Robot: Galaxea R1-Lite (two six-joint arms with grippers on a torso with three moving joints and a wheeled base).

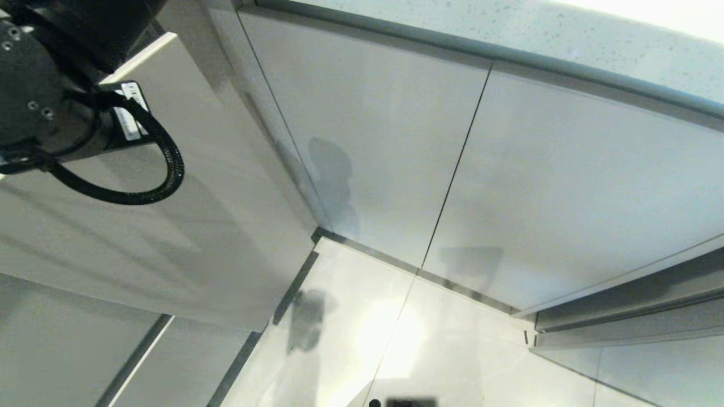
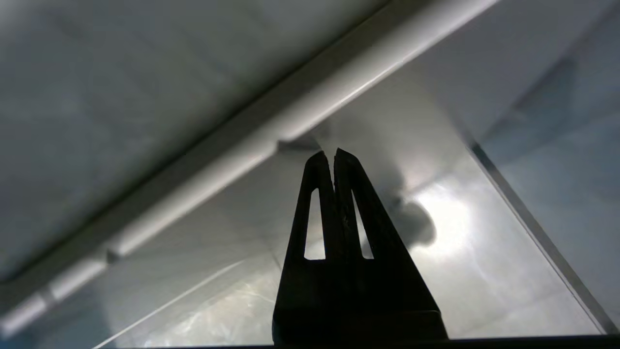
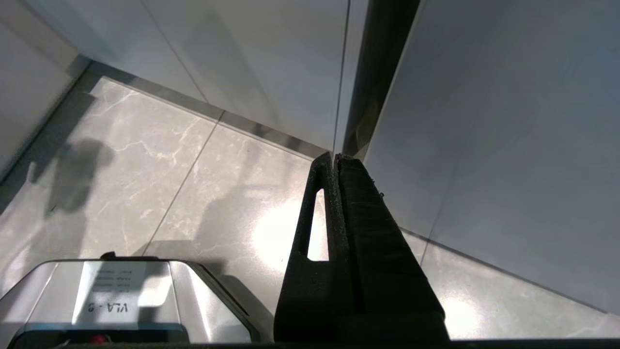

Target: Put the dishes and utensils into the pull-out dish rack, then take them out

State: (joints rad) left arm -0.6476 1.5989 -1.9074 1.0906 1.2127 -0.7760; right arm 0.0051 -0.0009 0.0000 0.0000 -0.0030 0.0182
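With no dishes, utensils or rack in view, the left gripper (image 2: 334,154), pinched shut and empty, hangs before the pale cabinet fronts (image 1: 367,130), so pushing the pulled-out front at left shut likely comes next, needing no grip.

Pale cabinet doors (image 1: 367,141) meet a glossy marble-tiled floor (image 1: 396,339) beneath a speckled countertop (image 1: 565,39)

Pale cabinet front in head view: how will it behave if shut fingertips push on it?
The cabinet front is probably stiff: it looks flat, with straight seams. It is likely slippery: its glossy face carries soft shadows, so the shut left gripper may skid across it. No handle shows, so gripping it looks unlikely, and pushing seems the only option.
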